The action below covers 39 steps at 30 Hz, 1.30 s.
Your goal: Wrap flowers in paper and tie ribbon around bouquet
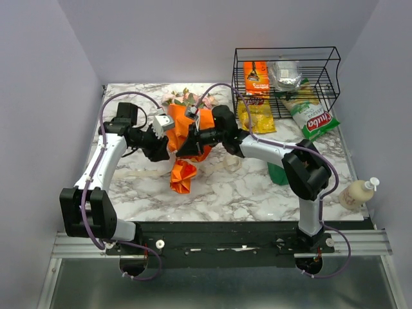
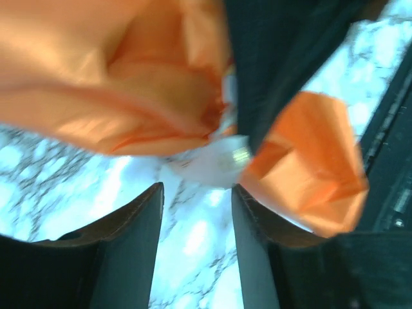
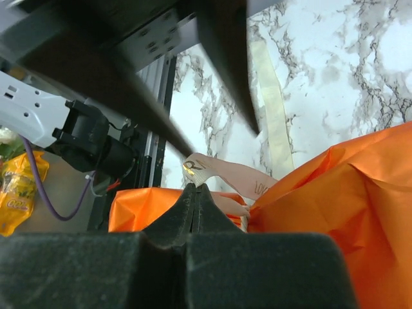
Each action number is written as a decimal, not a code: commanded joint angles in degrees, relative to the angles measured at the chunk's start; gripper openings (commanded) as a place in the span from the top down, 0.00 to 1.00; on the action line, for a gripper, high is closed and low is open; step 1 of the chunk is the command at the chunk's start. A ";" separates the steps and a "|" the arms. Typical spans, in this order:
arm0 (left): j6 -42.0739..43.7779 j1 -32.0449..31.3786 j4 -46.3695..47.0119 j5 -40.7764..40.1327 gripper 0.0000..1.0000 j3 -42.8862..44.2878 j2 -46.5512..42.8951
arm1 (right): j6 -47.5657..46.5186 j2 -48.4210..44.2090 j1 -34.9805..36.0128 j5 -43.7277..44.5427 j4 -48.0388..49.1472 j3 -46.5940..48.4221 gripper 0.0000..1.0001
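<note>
**Both arms meet at the bouquet; open marble lies toward the near edge**

The pale wall runs close along the left edge of the marble table (image 1: 244,193), and the left arm's elbow sits near that edge. The left gripper (image 2: 196,192) reaches in at the left side of the bouquet (image 1: 179,134). Its fingers stand apart with only marble between them, and the orange paper (image 1: 183,176) sits just ahead of their tips.

The bouquet lies in the middle of the table. The flowers (image 1: 187,98) point toward the back wall and the flared paper tail points toward the arm bases. Bare marble stretches between that tail and the near rail.

The right gripper (image 3: 193,190) comes in from the bouquet's right side, its fingers pressed together. A pale strip end lies right at their tips, but it cannot be told whether it is pinched. The dark marks printed on it are not readable. The ribbon (image 3: 273,109) runs flat across the marble beyond.

The back right corner is crowded. A black wire basket (image 1: 286,49) holds an orange snack packet (image 1: 256,77), with a yellow packet (image 1: 257,117) and a green bag (image 1: 314,120) in front. The bag has red lettering on a white oval, too small to read surely. A pump bottle (image 1: 358,193) stands at the right edge near the front.
</note>
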 commanded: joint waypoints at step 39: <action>5.57 2.36 -0.14 7.21 1.00 1.68 -3.47 | -7.61 -8.50 0.48 7.58 -3.74 -6.12 0.84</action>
